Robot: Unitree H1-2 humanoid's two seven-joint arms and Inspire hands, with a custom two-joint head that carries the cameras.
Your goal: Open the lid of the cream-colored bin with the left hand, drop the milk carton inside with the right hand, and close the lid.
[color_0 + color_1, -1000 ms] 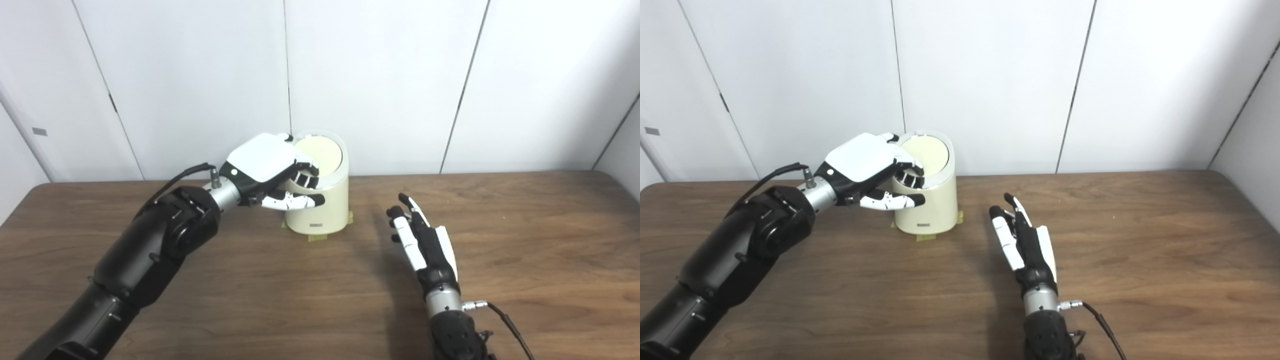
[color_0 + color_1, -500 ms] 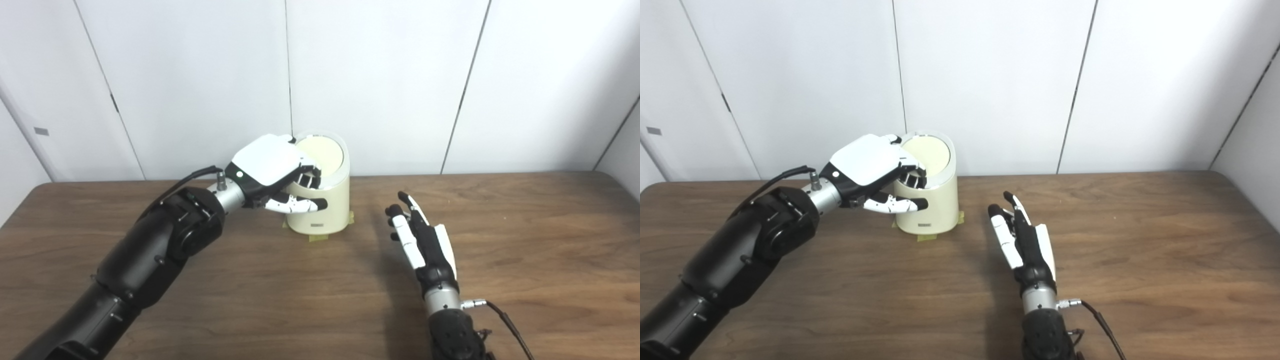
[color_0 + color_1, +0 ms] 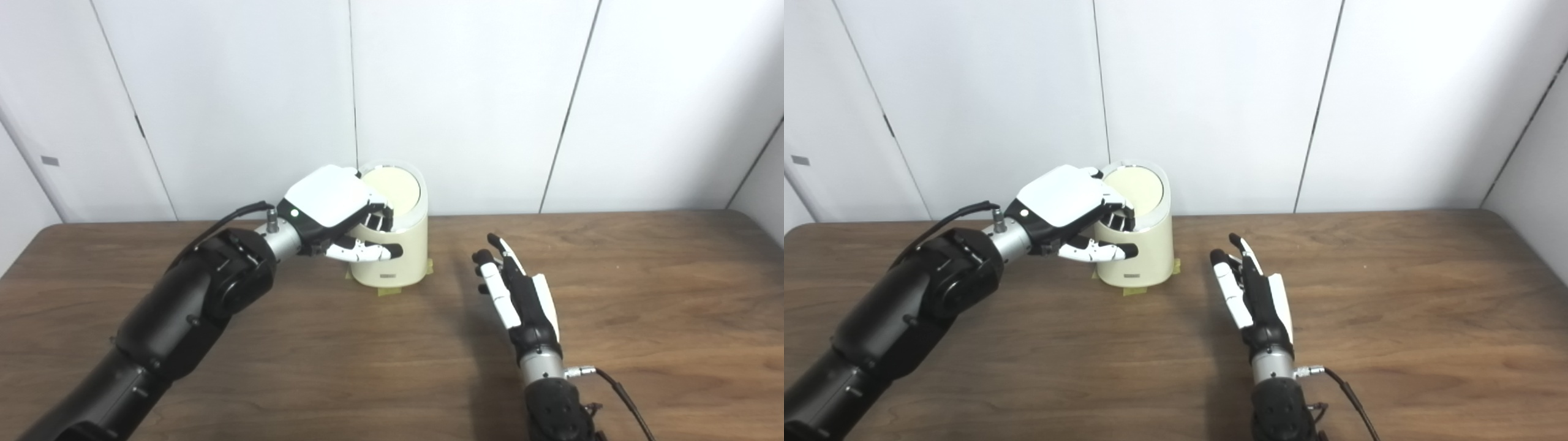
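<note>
The cream-colored bin (image 3: pixel 405 258) stands at the back middle of the table, and its round lid (image 3: pixel 395 188) lies shut in the rim, tilted toward me. My left hand (image 3: pixel 327 205) is over the bin's front-left rim. Its curled fingers (image 3: pixel 375 218) rest on the lid's near edge, and its thumb (image 3: pixel 367 250) stretches across the bin's front wall, holding nothing. To the right of the bin, my right hand (image 3: pixel 517 294) is open and empty, edge-on well above the table. No milk carton is in view.
Yellow tape pieces (image 3: pixel 387 291) mark the bin's base on the brown table (image 3: pixel 661 294). White wall panels (image 3: pixel 465 92) rise right behind the bin. A cable (image 3: pixel 618 389) trails from my right wrist.
My left hand has edged slightly right and lower onto the bin's front rim. The lid, bin and right hand have not moved.
</note>
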